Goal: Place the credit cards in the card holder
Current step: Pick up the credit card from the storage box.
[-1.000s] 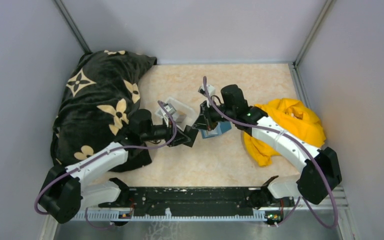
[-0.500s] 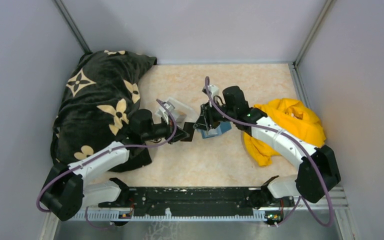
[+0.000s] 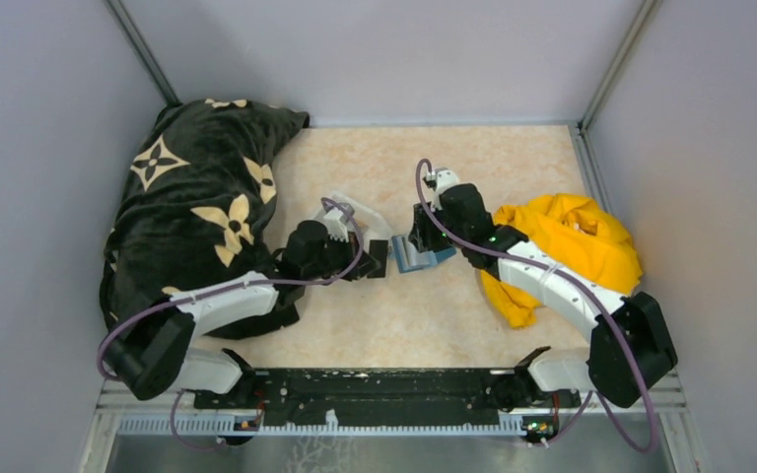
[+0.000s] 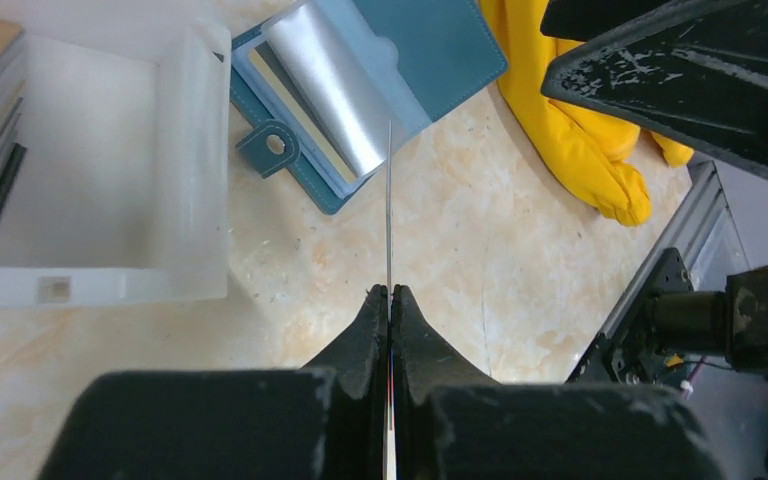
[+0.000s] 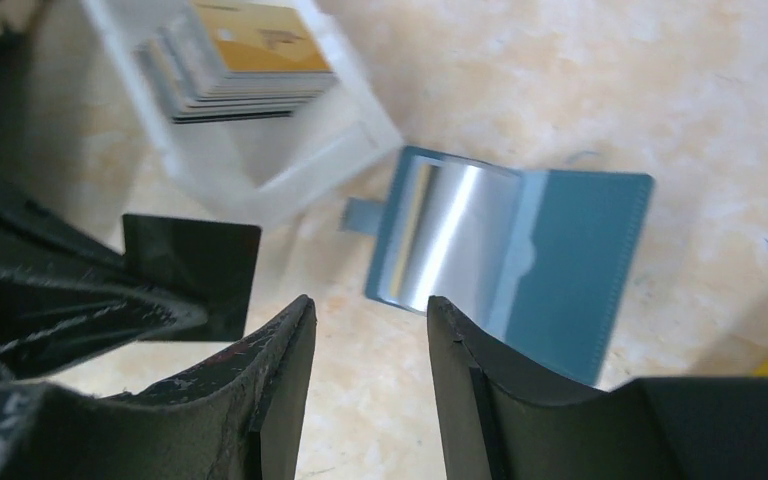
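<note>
The card holder is a teal wallet lying open on the table, seen too in the left wrist view and the right wrist view. A silver card sits in its slots over a tan one. My left gripper is shut on one thin dark credit card, edge-on to its own camera and pointing at the wallet. More credit cards are stacked in a clear tray. My right gripper hovers open and holds nothing, just above the wallet's near side.
A yellow cloth lies to the right of the wallet, under the right arm. A black blanket with tan flowers covers the left side. The clear tray stands just left of the wallet. Grey walls enclose the table.
The right gripper opened, let go of the card and drew back to the right. The left gripper closed on that card and came down just left of the wallet.
</note>
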You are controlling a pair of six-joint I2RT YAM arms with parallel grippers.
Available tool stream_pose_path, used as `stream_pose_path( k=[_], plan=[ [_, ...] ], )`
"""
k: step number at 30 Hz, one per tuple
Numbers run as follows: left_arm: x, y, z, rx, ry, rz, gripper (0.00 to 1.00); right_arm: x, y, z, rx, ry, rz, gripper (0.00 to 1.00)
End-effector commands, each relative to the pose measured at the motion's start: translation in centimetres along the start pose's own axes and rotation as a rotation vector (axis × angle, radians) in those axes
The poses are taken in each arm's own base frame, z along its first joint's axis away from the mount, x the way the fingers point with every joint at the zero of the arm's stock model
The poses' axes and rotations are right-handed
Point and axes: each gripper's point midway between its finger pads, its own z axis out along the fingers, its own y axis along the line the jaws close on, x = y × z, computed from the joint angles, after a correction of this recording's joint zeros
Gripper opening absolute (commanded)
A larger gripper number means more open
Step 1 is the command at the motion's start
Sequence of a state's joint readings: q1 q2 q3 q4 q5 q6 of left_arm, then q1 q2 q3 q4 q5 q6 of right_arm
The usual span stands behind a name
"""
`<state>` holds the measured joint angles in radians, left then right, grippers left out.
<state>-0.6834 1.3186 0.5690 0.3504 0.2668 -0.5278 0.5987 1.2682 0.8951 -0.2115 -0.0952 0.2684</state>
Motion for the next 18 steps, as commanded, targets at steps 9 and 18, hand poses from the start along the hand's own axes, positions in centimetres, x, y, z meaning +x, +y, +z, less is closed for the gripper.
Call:
stream_pose_path(
  k=[9, 18],
  plan=[
    [-1.8, -0.5, 5.6, -0.178, -0.060, -0.126, 0.00, 1.5, -5.4, 2.9, 0.277, 0.032, 0.065, 0.38],
    [-1.4, 0.7, 9.1, -0.396, -0.046, -0.198, 0.00, 1.6, -7.2, 4.4, 0.312, 0.044, 0.103, 0.27]
  ],
)
